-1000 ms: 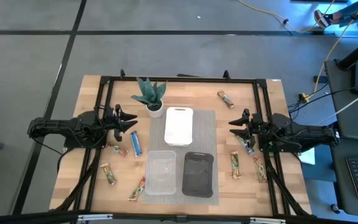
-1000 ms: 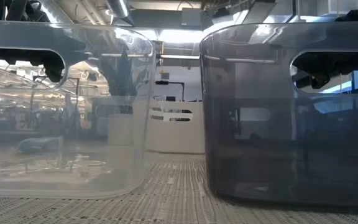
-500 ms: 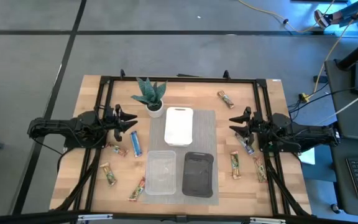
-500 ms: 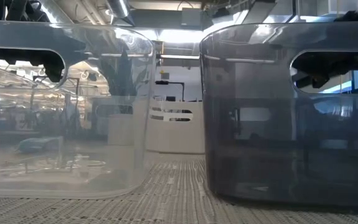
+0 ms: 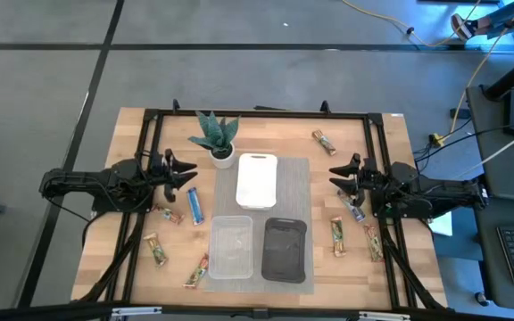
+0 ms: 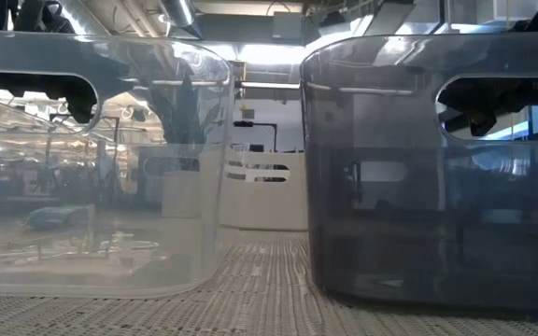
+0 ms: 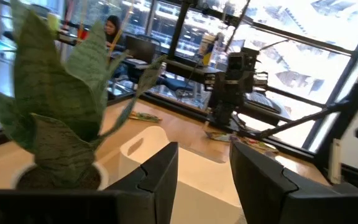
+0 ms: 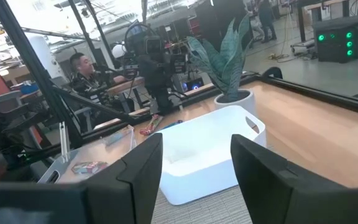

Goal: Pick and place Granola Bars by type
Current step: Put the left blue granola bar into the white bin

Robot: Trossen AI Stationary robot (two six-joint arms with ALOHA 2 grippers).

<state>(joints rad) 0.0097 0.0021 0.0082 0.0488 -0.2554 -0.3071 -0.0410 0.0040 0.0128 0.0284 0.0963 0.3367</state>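
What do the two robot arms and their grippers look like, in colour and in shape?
Both arms are black and slim, built of jointed segments with dark cables along them. The left gripper and the right gripper each end in two pointed black fingers. Up close, the fingers are broad, matte and angular. No markings show.

Granola Bars (image 5: 194, 207) lie flat, scattered on wood: four at left side, four at right.

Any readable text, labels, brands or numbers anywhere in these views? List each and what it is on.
None can be read.
Granola bars: wrapper print too small to read.
White tray, clear tray, black tray: no markings visible.
Room behind the table: no legible signs.
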